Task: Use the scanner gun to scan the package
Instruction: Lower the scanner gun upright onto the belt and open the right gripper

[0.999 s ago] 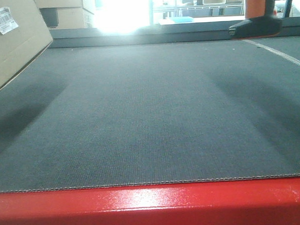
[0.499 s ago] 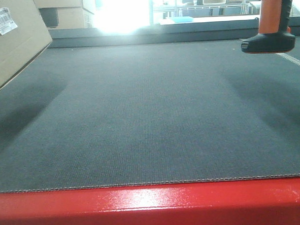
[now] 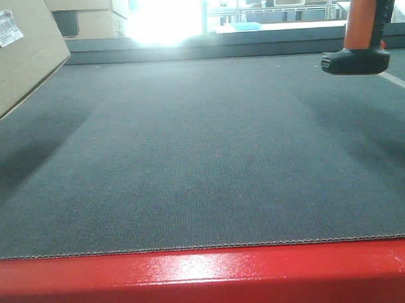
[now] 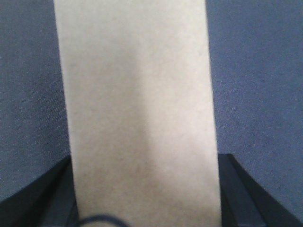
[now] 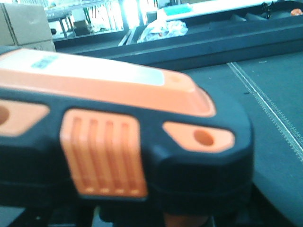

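The table (image 3: 203,158) lies open across its whole middle, from the red near edge (image 3: 207,277) to the raised dark ledge (image 3: 205,45) at the far side — nothing stands on that stretch. At far left a tilted box (image 3: 20,65) overhangs the mat with its visible underside off the surface, closing that corner from above. In the left wrist view it fills the gap between the left fingers (image 4: 42,198), with bare mat on both sides. At far right a scanner (image 3: 363,33) hangs with its foot clear of the table — there is room beneath it, and the right wrist view shows open mat to its right. More boxes (image 3: 91,16) stand beyond the ledge.
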Motion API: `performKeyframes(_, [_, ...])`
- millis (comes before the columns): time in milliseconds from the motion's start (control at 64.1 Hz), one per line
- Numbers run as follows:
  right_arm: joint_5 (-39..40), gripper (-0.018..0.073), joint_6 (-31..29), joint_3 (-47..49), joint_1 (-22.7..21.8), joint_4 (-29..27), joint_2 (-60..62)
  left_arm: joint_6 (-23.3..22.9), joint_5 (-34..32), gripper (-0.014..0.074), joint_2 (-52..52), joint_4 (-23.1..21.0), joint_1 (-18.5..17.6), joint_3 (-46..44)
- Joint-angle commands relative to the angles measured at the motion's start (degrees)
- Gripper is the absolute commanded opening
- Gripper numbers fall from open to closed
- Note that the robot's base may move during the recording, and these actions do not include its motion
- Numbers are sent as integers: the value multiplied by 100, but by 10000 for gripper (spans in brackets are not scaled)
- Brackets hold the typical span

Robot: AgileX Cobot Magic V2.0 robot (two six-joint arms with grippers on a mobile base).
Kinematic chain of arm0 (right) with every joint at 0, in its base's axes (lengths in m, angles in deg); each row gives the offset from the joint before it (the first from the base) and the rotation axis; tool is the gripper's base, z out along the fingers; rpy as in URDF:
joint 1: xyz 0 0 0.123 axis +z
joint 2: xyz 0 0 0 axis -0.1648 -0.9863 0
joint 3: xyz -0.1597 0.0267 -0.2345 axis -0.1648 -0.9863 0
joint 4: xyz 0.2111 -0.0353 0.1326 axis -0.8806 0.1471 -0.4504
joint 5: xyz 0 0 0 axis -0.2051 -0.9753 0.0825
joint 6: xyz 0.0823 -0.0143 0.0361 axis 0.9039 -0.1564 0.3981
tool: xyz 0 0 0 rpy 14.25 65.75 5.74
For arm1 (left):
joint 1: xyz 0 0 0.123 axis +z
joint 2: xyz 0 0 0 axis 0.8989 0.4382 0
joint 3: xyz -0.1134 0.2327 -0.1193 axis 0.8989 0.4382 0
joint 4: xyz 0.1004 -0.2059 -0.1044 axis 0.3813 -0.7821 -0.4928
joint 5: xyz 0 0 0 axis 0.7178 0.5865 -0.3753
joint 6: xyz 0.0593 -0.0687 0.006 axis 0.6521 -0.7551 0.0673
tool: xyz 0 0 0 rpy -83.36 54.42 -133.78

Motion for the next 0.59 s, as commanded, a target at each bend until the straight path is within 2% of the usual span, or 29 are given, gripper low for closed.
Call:
performKeyframes(0, [743, -155, 497, 31, -21, 422, -104, -39, -55, -111, -84, -31, -33, -14])
performKeyframes(172, [1091, -155, 643, 31, 0, 1037, -491, -39, -55, -111, -84, -31, -33, -14])
performKeyframes(406, [1228, -155, 643, 31, 0, 1048, -964, -39, -55, -111, -84, -31, -33, -14])
performKeyframes(578, [1757, -155, 643, 31, 0, 1048, -1315, -39, -55, -111, -84, -31, -33, -14])
